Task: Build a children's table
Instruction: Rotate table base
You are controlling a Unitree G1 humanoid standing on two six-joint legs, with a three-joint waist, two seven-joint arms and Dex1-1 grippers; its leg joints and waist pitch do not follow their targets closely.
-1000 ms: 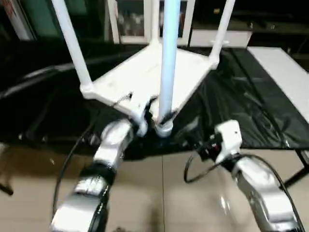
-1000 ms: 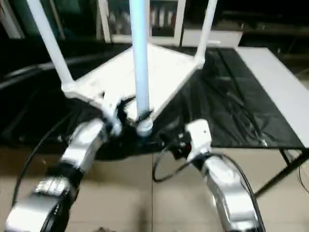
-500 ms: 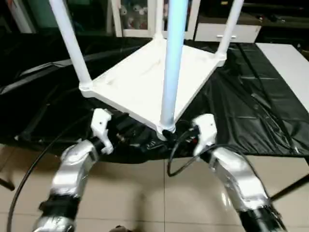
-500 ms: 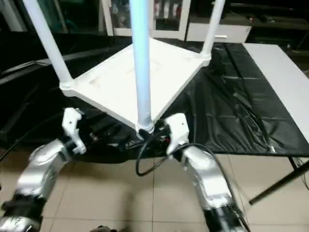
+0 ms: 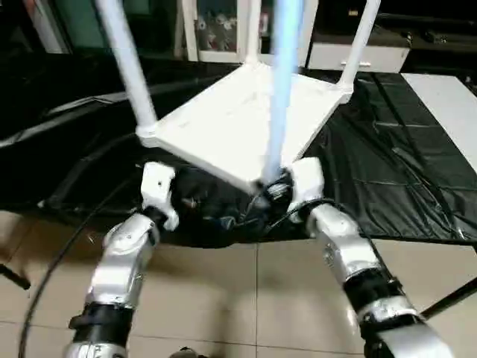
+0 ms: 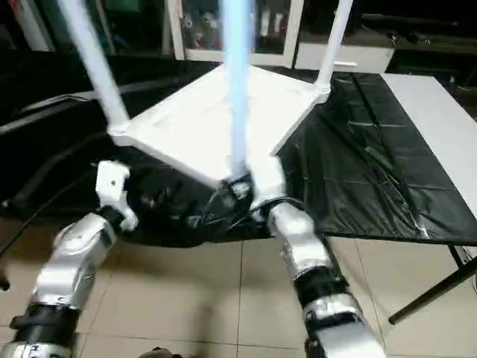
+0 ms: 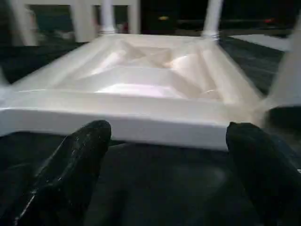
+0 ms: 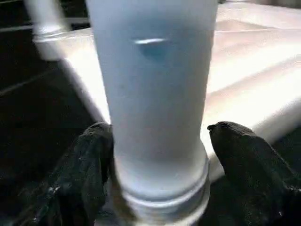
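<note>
The children's table lies upside down on the black cover: a white tabletop [image 5: 231, 127] with several white legs standing up from its corner sockets. The nearest leg [image 5: 282, 89] rises at the front corner. My right gripper [image 8: 157, 155] is open, one black finger [image 8: 87, 174] on each side of that leg's base, just above the socket collar. The left gripper [image 7: 164, 160] is open wide, low in front of the tabletop's near left rim [image 7: 122, 125], a short gap away and holding nothing.
The black-covered work surface [image 5: 387, 171] stretches left and right under the tabletop. A white table [image 5: 455, 104] adjoins it at the right. Cabinets [image 5: 223, 30] stand behind. Tiled floor [image 5: 246, 298] lies below my forearms, and cables hang by both wrists.
My left gripper drew back from the front corner to the left. My right gripper moved in from the right and now straddles the nearest leg's base. The camera also shifted.
</note>
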